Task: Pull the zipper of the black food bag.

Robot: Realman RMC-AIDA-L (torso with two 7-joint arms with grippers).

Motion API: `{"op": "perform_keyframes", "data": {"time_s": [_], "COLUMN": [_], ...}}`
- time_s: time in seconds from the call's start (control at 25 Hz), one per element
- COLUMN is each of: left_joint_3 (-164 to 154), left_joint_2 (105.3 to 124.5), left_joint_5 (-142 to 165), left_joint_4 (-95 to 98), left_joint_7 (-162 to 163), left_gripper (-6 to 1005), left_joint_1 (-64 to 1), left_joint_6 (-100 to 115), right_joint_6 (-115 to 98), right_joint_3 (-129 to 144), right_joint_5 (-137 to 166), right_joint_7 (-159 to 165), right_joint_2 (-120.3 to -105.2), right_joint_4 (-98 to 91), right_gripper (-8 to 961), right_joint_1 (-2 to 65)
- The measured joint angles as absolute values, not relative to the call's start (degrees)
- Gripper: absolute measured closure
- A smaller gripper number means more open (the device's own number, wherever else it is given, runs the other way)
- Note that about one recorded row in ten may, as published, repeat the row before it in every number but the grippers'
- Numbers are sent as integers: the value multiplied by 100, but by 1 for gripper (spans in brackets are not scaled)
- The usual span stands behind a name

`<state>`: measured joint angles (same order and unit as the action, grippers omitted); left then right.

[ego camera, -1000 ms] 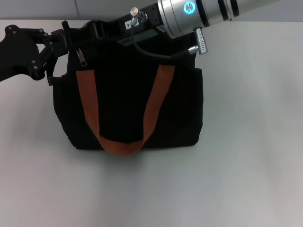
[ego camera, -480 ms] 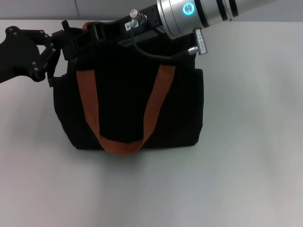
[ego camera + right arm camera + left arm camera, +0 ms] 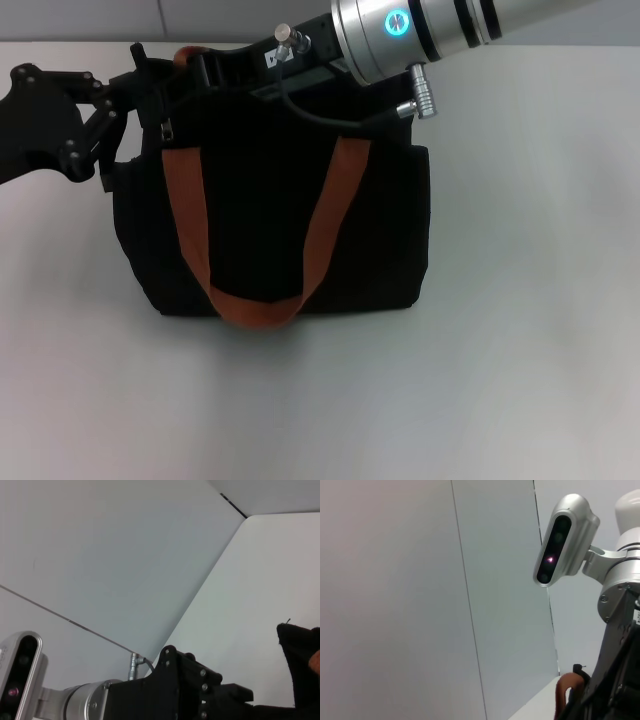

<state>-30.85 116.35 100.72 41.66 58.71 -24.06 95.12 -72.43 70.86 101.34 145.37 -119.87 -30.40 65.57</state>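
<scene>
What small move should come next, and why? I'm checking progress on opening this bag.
Probably closing the right gripper on the zipper tab of the black food bag, while the left gripper holds the bag's corner still. The zipper tab hangs at the bag's left corner beside the left gripper, and the right gripper is right by the tab too.

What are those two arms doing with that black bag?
They are working on the bag's zipper. The left tool reaches in at the bag's top left corner, right by the small silver pull tab hanging there. The right tool comes in over the top edge from the other side. The bag stands upright on the table, its orange strap hanging down the front.
</scene>
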Motion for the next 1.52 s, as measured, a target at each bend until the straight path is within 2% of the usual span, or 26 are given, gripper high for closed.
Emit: {"op": "perform_keyframes", "data": {"time_s": [0.96, 1.52], "left_joint_3": [-3076, -3024], "left_joint_2": [11664, 11656], "left_joint_5": [10063, 9988], "left_joint_4": [4228, 4227], "left_joint_7": [5870, 5862], "left_gripper": [913, 907], "left_joint_1": [-2391, -2355], "left_joint_6": [9598, 9595], "right_joint_6": [-7014, -6874], "right_joint_3": [7342, 7662], "right_joint_5": [10116, 10142], "right_joint_7": [14573, 14607], "right_joint_2": [-11988, -11988], "right_joint_4": [-3076, -3379], "right_gripper": [780, 935], "right_joint_1": [6601, 6544]}}
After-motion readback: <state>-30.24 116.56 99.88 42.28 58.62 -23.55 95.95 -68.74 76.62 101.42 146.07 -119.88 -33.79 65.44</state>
